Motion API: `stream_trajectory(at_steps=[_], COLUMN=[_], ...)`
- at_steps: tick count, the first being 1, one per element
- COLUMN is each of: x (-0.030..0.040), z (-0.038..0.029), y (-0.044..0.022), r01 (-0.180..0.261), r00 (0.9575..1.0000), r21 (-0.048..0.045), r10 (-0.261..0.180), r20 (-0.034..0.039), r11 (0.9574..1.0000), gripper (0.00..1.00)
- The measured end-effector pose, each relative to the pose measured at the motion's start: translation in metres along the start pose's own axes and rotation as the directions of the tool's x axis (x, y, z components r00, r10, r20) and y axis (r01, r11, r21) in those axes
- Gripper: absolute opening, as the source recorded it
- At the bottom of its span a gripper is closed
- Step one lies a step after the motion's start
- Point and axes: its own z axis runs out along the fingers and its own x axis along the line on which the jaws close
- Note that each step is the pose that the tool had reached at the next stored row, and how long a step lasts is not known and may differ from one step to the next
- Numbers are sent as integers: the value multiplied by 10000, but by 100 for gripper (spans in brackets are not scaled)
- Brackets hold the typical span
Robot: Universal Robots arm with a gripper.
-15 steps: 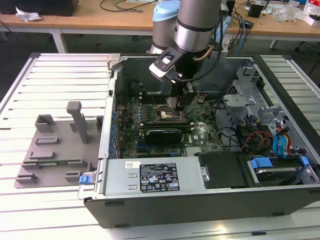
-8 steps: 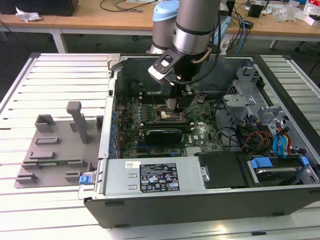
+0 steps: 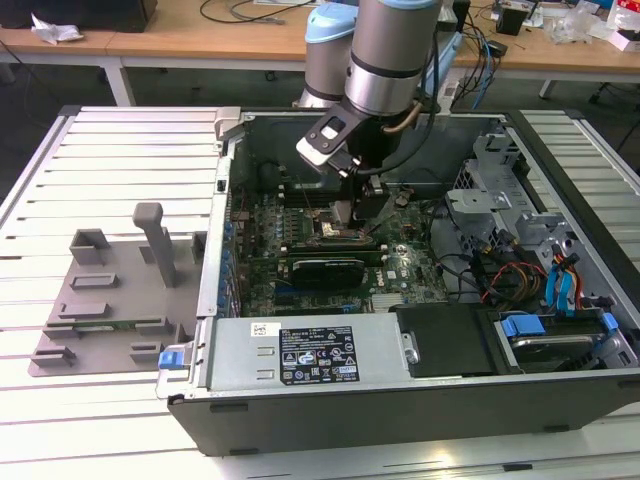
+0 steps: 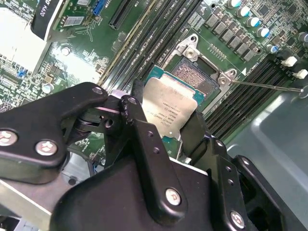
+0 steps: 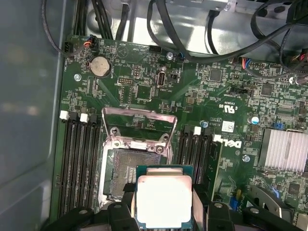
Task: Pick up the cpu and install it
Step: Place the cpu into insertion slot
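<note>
slatted metal counter [image 3: 60,180] carries an open computer case [image 3: 400,410]. inside it, over the green motherboard [image 5: 216,96], the arm's [image 3: 385,60] black jaws are closed on two opposite edges of the cpu [image 5: 163,202]. its silvery top faces up, partly over the open socket [image 5: 122,173], whose bracket [image 5: 137,118] is raised.

Open computer case [image 3: 400,415] on slatted table [image 3: 100,150]; grey fixture plate [image 3: 120,300] just beside, toward exterior view's left.

Exterior high overview, wrist views near socket [image 5: 120,171]
</note>
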Motion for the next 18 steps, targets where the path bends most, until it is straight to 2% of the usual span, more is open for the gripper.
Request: stream_trajectory(at_steps=[10,14,18], x=[3,8,47], z=[90,120,148], y=[4,6,2], r01=[-53,-458,-823], r00=[10000,9989,9966], r21=[0,4,9], r10=[53,458,823], r20=[-3,-27,-50], r11=[10000,9990,9966], gripper=[55,55,55])
